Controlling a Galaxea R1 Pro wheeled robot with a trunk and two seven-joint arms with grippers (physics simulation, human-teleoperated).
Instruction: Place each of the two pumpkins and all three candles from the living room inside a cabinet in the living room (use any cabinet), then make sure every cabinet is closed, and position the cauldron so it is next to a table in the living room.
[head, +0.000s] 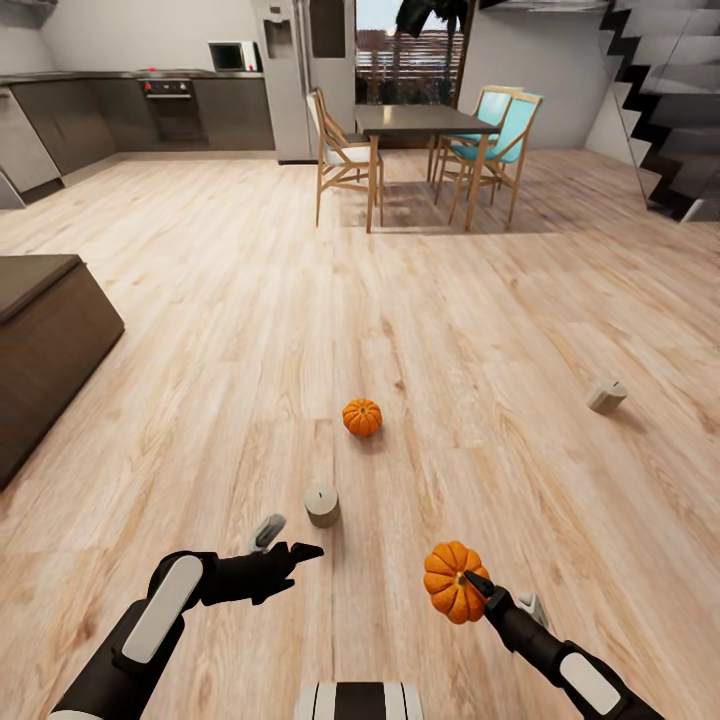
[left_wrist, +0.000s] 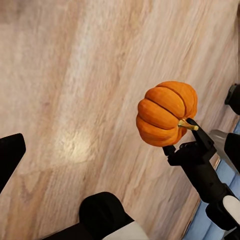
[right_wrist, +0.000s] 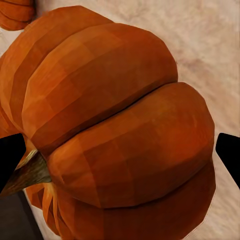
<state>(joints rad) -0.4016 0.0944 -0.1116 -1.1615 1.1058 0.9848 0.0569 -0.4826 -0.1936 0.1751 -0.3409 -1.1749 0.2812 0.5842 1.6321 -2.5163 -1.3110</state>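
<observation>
Pumpkins lead this stage: at far left the cabinet (head: 45, 340) waits shut; your left gripper (head: 292, 553) hangs open and empty by a candle (head: 321, 504); one pumpkin (head: 361, 416) sits mid-floor; lower right, your right gripper (head: 478, 583) clamps the other pumpkin (head: 452, 580). Next, you likely carry it left.

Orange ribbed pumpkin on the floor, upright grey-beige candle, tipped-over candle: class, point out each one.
Orange ribbed pumpkin on the floor (head: 361, 417), head view, ribbed side.
Upright grey-beige candle (head: 321, 504), head view, side wall.
Tipped-over candle (head: 606, 396), head view, side.
</observation>
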